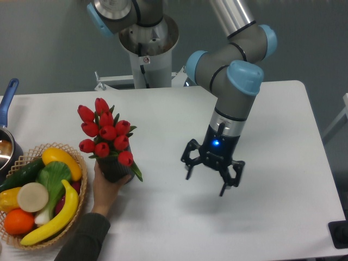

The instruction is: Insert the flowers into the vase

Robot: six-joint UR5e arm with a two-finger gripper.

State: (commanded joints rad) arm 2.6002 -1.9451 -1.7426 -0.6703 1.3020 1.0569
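Note:
The flowers (105,132), a bunch of red tulips with green leaves, stand upright in the dark grey vase (115,169). A person's hand (106,187) grips the vase from below, left of the table's middle. My gripper (213,173) hangs over the table to the right of them, well apart, open and with nothing between its fingers.
A wicker basket (75,213) of fruit and vegetables sits at the front left. A blue-handled pot (6,118) is at the left edge. The arm's base (148,44) stands behind the table. A dark object (340,235) lies at the front right corner.

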